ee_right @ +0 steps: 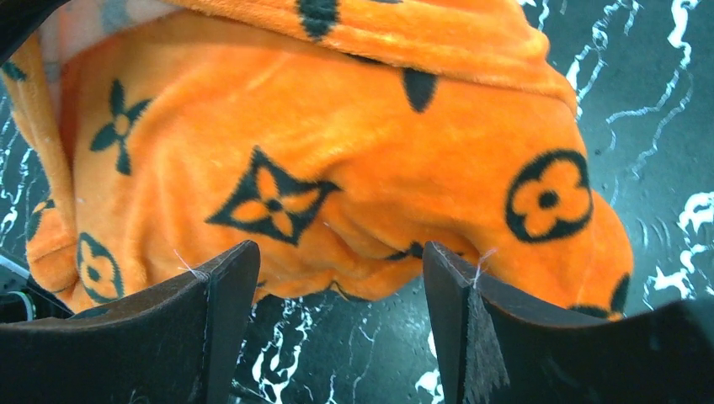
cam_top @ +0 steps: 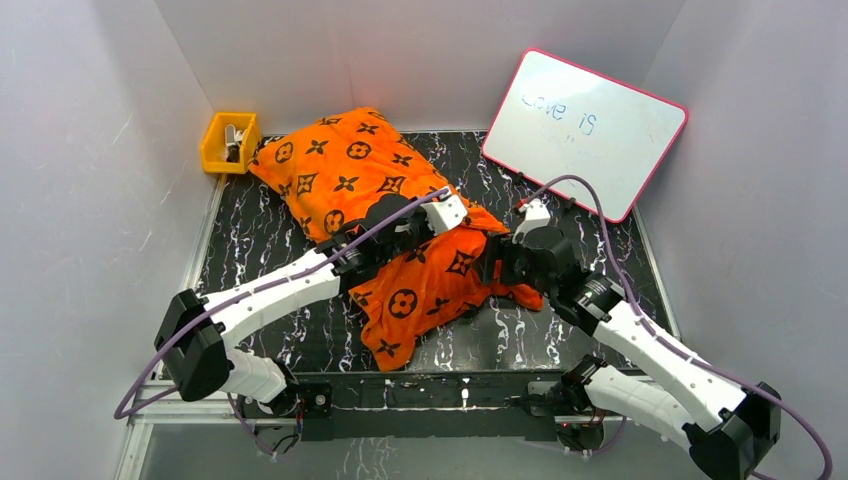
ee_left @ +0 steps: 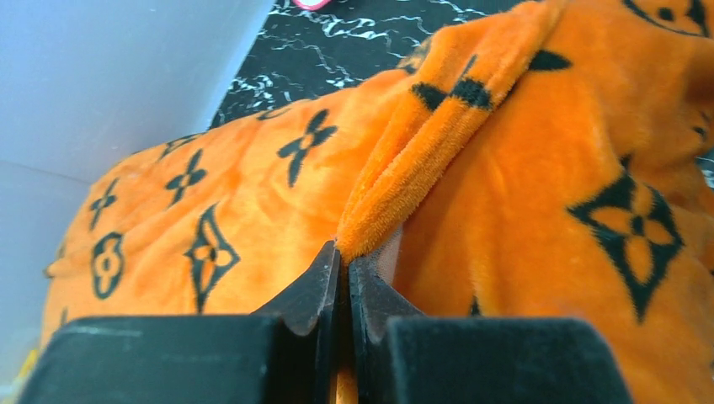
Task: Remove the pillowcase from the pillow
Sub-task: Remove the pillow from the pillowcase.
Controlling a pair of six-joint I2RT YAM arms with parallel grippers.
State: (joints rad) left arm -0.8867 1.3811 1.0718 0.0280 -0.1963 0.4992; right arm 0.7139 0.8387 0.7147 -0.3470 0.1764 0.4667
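The left tool pinches a raised fold of the pillowcase at bottom centre. The right tool stands wide open, the cloth just above its tips.

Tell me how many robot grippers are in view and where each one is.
2. The left gripper is shut on a raised fold of the pillowcase, near its middle. The right gripper is open at the cover's near right bulge, gripping nothing.

I count one orange pillowcase, one worktop, one pink-framed whiteboard far right, one yellow bin far left, and two tools, my left tool and right tool.
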